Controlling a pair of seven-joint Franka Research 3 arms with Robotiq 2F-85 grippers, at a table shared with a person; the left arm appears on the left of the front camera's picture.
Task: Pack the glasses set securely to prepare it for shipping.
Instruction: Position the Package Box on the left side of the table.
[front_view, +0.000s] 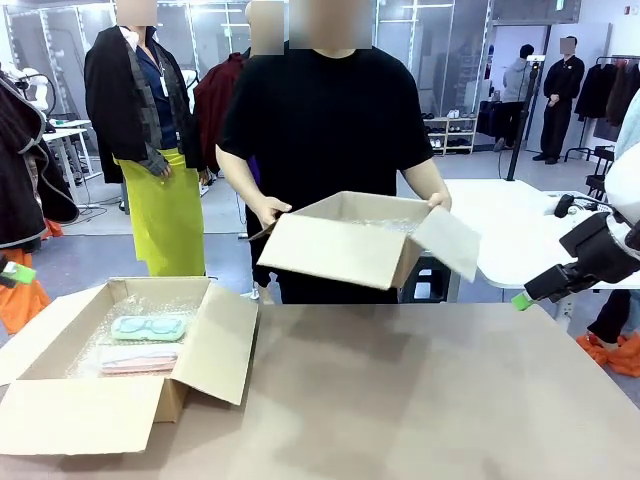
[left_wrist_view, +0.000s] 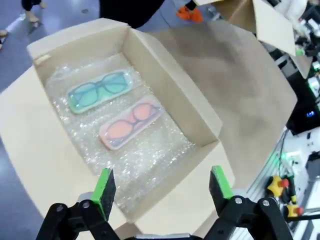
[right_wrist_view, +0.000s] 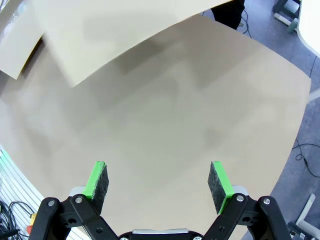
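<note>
Left gripper (left_wrist_view: 162, 192) wide open, empty, hanging over the open carton (left_wrist_view: 165, 80), likely staged to work the flaps. Right gripper (right_wrist_view: 159, 185) also spread, holding nothing, parked above bare table (right_wrist_view: 190, 125). Mint green case (left_wrist_view: 100, 90) and pale pink case (left_wrist_view: 131, 124) lie side by side on bubble wrap (left_wrist_view: 145, 155) for cushioning; person holds a second box (front_view: 345, 245) off the table, purpose unclear.

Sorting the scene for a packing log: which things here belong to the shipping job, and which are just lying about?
Job:
mint green case
pale pink case
open box lined with bubble wrap
second box in the person's hands

Lying about:
white table
dark object on it
</note>
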